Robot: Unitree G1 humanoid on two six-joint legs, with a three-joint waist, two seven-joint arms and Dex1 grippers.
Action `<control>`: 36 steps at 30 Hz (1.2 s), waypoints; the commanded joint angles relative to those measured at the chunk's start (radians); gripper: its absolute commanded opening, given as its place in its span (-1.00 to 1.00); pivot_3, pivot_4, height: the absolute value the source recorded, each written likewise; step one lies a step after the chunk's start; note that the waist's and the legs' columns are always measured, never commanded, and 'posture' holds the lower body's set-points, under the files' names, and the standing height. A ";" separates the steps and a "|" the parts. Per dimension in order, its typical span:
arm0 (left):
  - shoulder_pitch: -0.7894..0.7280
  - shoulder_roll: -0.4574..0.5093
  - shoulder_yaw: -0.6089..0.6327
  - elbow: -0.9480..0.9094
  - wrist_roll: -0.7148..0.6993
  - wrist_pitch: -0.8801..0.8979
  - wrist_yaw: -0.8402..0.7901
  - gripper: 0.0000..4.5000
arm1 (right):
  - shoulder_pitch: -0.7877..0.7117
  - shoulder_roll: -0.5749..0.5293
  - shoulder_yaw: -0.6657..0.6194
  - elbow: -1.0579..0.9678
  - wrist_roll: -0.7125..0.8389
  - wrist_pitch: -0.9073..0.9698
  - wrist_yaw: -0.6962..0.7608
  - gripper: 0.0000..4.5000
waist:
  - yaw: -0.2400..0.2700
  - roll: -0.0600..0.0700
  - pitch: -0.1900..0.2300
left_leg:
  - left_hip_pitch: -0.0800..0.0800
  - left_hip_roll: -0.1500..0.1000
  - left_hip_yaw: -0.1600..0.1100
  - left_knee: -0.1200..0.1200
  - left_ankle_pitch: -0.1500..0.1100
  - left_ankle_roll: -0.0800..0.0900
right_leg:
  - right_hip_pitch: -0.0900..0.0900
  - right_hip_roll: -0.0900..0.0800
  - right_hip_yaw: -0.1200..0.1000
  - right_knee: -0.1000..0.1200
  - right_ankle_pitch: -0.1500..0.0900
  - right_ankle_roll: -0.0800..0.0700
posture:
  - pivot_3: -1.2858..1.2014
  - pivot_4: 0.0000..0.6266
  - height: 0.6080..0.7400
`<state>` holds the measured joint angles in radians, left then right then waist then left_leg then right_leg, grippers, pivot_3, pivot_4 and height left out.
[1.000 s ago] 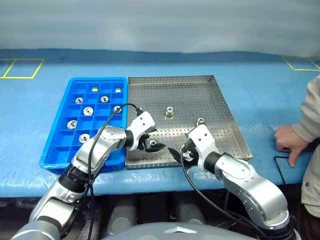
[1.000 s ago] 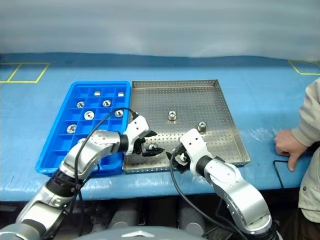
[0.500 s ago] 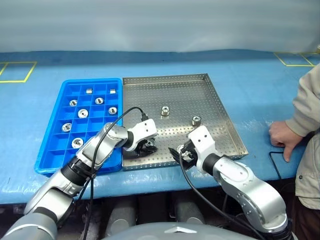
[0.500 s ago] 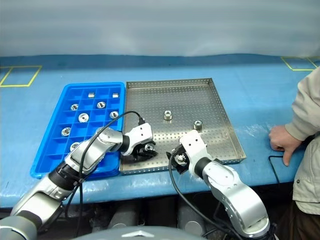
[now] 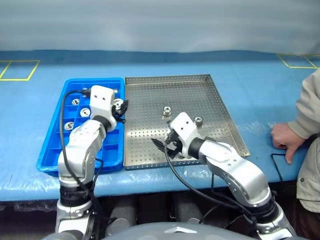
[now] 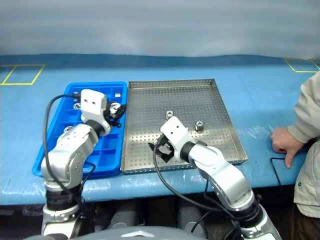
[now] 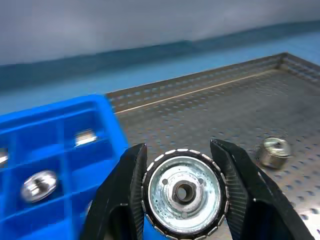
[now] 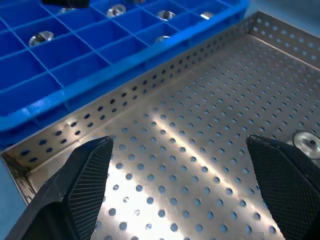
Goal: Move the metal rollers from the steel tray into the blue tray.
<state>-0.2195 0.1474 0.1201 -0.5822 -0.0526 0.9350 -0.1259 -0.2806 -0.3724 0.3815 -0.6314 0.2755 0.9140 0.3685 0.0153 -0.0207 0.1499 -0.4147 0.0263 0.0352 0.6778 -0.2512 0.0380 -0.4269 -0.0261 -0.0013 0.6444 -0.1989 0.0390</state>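
Left gripper (image 7: 182, 192): a metal roller (image 7: 183, 191) is held tight over the blue tray (image 5: 52, 155).
Right gripper (image 8: 182, 187): spread wide, nothing held.
Risk: roller could be dropped onto a full square.

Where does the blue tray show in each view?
Left eye view: blue tray, left of the steel tray.
Right eye view: the same.
Left wrist view: beside the roller in the left gripper.
Right wrist view: beyond the steel tray's rim.
Shared landmark: the steel tray's perforated floor.

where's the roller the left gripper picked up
The roller is clamped in the left gripper, held above the blue tray's right edge, beside the steel tray.
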 commanded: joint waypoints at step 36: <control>0.224 -0.176 -0.012 -0.186 0.041 -0.194 0.100 0.77 | -0.032 0.089 -0.085 0.087 -0.052 -0.036 -0.020 1.00 | 0.103 0.000 0.000 | -0.003 0.000 -0.003 0.001 0.000 0.000 | -0.001 -0.010 -0.010 -0.001 -0.002 -0.013 | 0.21 -0.52 1.00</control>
<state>0.0171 -0.0335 0.1318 -0.7441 0.0346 0.7862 0.0226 -0.2910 -0.3037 0.3461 -0.5419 0.2472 0.8661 0.4086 0.1187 -0.0212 0.1501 -0.4181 0.0268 0.0317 0.6790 -0.2514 0.0376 -0.4279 -0.0365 -0.0117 0.6439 -0.2015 0.0250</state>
